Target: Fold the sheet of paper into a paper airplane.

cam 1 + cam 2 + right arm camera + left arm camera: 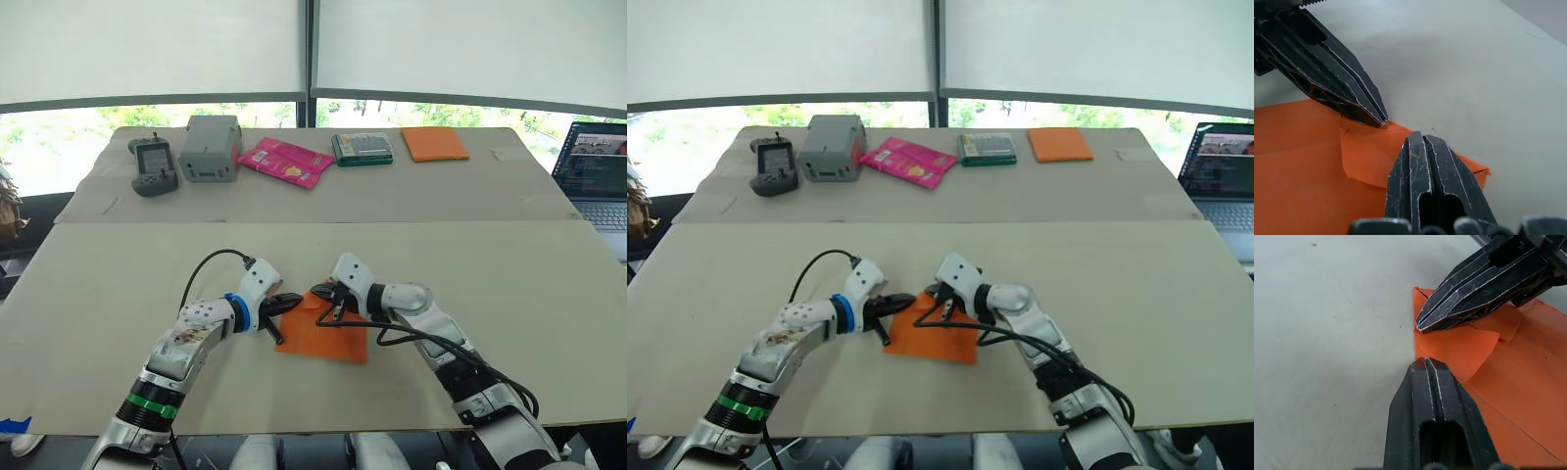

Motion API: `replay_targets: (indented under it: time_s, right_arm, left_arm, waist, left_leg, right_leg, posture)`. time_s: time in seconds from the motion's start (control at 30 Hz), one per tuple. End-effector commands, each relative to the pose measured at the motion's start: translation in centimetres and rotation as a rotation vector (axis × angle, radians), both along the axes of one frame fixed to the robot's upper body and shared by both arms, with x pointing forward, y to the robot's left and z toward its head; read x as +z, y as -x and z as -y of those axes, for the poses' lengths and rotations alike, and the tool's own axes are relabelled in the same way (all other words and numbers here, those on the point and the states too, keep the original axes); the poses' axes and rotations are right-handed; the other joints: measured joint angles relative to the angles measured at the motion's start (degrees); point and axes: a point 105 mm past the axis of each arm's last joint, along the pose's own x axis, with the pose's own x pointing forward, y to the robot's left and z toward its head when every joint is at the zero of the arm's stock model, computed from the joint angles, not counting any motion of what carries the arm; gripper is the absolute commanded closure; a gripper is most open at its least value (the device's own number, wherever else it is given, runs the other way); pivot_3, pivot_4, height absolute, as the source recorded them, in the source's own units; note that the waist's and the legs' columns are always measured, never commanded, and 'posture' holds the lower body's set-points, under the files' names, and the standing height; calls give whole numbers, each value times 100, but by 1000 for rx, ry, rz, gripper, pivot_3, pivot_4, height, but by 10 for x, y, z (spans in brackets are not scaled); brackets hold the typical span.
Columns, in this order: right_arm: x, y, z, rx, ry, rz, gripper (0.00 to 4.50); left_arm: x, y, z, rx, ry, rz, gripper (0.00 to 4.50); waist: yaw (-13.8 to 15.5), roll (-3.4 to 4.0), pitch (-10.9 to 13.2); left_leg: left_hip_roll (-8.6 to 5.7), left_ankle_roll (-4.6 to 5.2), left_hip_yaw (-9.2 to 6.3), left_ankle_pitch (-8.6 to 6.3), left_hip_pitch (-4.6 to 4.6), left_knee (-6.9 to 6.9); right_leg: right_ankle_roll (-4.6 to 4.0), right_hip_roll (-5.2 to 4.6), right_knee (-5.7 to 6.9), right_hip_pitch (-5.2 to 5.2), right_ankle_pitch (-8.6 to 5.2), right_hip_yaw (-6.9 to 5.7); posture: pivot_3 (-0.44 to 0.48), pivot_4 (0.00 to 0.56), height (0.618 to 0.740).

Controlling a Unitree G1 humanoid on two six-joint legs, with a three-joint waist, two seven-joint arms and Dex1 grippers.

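Note:
The orange sheet of paper (328, 341) lies flat on the near table between my two arms. Its far corner is folded over into a small flap (1464, 345). My left gripper (294, 300) comes in from the left, shut, with its tip resting at the flap's edge. My right gripper (328, 302) comes in from the right, also shut, its tip pressing on the same folded corner. In the left wrist view my left gripper (1425, 362) and right gripper (1421, 326) nearly meet tip to tip. The right wrist view shows the right gripper (1418, 135) over the flap (1371, 156).
On the far table stand a handheld controller (154, 164), a grey box (210, 147), a pink packet (285, 161), a green box (361, 148) and a thick orange pad (435, 143). A laptop (596, 166) sits at the right edge. A seam separates the two tables.

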Motion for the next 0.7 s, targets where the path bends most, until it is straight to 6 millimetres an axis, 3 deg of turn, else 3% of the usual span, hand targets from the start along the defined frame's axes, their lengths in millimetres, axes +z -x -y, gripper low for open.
replay_targets:
  time_s: [0.03, 0.17, 0.3, 0.4, 0.63, 0.7]
  right_arm:
    - [-12, -6, 11, -65, 53, -5, 4500]
    - [-11, -24, 35, -191, 79, 15, 4500]
    - [-12, -29, 50, -226, 93, 7, 4500]
    - [-7, -28, 46, -209, 63, 14, 4500]
    - [36, -20, 29, -143, -159, 115, 4500]
    - [39, -14, 27, -112, -172, 117, 4500]
  left_arm:
    - [-26, 8, -4, 16, -50, -87, 4481]
    - [-27, 10, -4, 16, -49, -91, 4481]
    - [-27, 9, -5, 23, -44, -94, 4481]
    - [-27, 8, -5, 26, -40, -92, 4481]
    - [-23, 8, -3, 29, -24, -89, 4481]
    - [-22, 7, -3, 29, -17, -90, 4481]
  waist:
    - [0, -1, -3]
    - [11, -1, -3]
    - [44, -1, -3]
    - [44, 0, -4]
    - [46, 0, -3]
    - [51, 0, -3]
  left_leg:
    - [0, 0, 0, 0, 5, 0]
    - [0, 0, 0, 0, 48, -4]
    - [-2, 2, 0, -1, 84, -11]
    - [-1, 2, 0, -1, 84, -12]
    - [-2, 2, 0, -1, 73, -11]
    - [-1, 2, 0, -1, 72, -12]
  right_leg:
    - [0, 0, 2, 4, 0, 0]
    - [0, 1, -10, 51, 0, 1]
    - [0, -2, -32, 96, -1, -3]
    - [0, -1, -31, 96, -1, -2]
    - [0, -1, -31, 87, -1, -1]
    - [0, -1, -30, 85, -1, -1]
  posture:
    - [0, 150, 740]
    - [0, 150, 740]
    - [0, 150, 740]
    - [0, 150, 740]
    - [0, 150, 740]
    - [0, 150, 740]
